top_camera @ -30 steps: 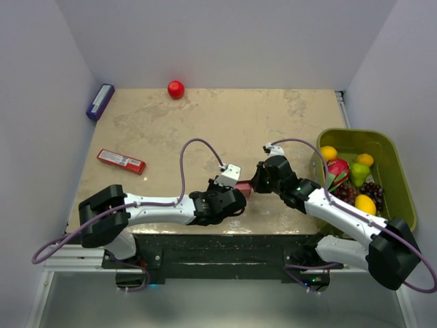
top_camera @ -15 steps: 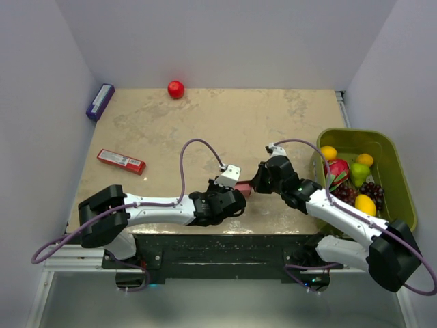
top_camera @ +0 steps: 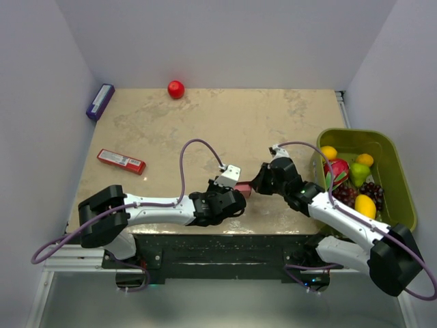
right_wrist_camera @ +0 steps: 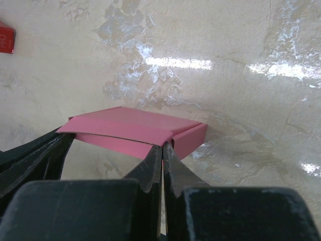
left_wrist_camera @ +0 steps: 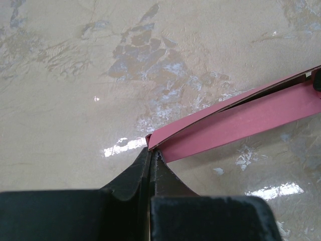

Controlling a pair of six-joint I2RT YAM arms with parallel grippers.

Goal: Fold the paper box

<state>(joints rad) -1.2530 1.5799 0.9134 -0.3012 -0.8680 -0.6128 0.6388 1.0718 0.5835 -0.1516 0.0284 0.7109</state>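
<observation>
The pink paper box (top_camera: 245, 189) is a small, mostly closed box held just above the table between both grippers. In the top view only a sliver of it shows. My left gripper (left_wrist_camera: 152, 151) is shut on the box's near corner (left_wrist_camera: 230, 118). My right gripper (right_wrist_camera: 163, 146) is shut on the box's front wall (right_wrist_camera: 135, 129), under the lid's edge. The left gripper's fingers (right_wrist_camera: 35, 153) show at the box's left end in the right wrist view. The two grippers (top_camera: 235, 195) (top_camera: 258, 183) sit close together near the table's front edge.
A green bin (top_camera: 396, 179) of fruit stands at the right. A narrow red packet (top_camera: 121, 161) lies at the left, its corner also in the right wrist view (right_wrist_camera: 6, 39). A purple box (top_camera: 100, 102) and a red ball (top_camera: 176, 89) lie at the back.
The right arm's wrist has shifted slightly right and down while keeping hold of the box. The left arm has barely moved.
</observation>
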